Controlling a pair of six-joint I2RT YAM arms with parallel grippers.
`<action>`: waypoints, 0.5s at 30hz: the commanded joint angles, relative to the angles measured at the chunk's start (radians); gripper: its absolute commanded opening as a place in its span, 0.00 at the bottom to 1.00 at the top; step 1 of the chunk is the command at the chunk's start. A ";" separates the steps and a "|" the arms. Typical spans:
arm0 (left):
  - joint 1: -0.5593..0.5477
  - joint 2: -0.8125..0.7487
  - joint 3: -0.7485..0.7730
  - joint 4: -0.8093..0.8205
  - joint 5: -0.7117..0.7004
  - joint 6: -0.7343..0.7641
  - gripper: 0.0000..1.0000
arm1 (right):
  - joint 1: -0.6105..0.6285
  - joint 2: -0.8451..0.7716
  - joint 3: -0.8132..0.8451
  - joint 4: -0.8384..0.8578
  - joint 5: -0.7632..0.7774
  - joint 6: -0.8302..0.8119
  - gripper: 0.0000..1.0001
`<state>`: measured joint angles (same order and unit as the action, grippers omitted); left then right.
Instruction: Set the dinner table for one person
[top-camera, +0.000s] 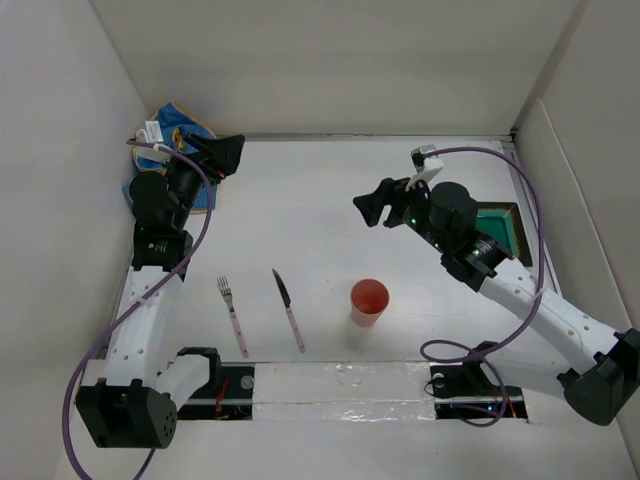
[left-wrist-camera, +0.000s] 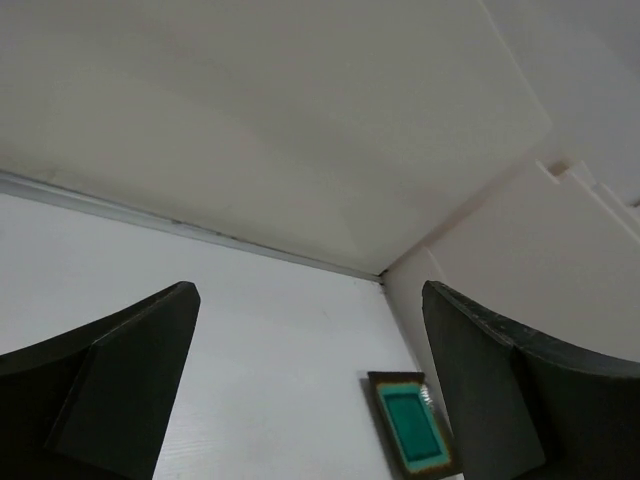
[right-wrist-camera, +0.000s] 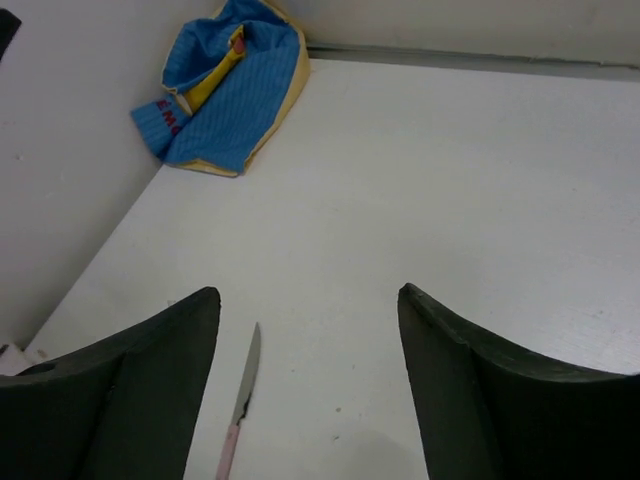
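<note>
White dinner table (top-camera: 310, 190): a crumpled blue placemat (right-wrist-camera: 225, 95) lies in the far left corner. A fork (top-camera: 232, 315), a knife (top-camera: 289, 310) and an upright red cup (top-camera: 368, 302) sit near the front, and a green square dish (top-camera: 500, 230) lies at the right edge. The left gripper (left-wrist-camera: 310, 300) hovers by the placemat and the right gripper (right-wrist-camera: 308, 300) is raised over mid-table. Both gape wide, gripping nothing.

The white dinner table (top-camera: 300, 210) carries a fork (top-camera: 232, 315), knife (top-camera: 289, 309), red cup (top-camera: 368, 301), crumpled blue placemat (right-wrist-camera: 225, 90) and green plate (left-wrist-camera: 412, 432).
</note>
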<state>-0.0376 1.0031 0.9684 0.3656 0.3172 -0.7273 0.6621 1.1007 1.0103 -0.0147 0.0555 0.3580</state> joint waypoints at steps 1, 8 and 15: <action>0.002 -0.011 -0.033 -0.043 -0.081 0.060 0.90 | -0.004 0.005 -0.016 0.064 0.006 0.010 0.74; 0.036 0.121 0.052 -0.283 -0.464 0.046 0.00 | -0.022 0.021 -0.045 0.077 -0.026 -0.017 0.00; 0.182 0.429 0.228 -0.360 -0.524 -0.081 0.50 | -0.022 0.011 -0.091 0.091 -0.048 -0.024 0.00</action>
<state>0.1047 1.3701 1.1271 0.0525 -0.1234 -0.7578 0.6464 1.1271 0.9447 0.0143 0.0254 0.3515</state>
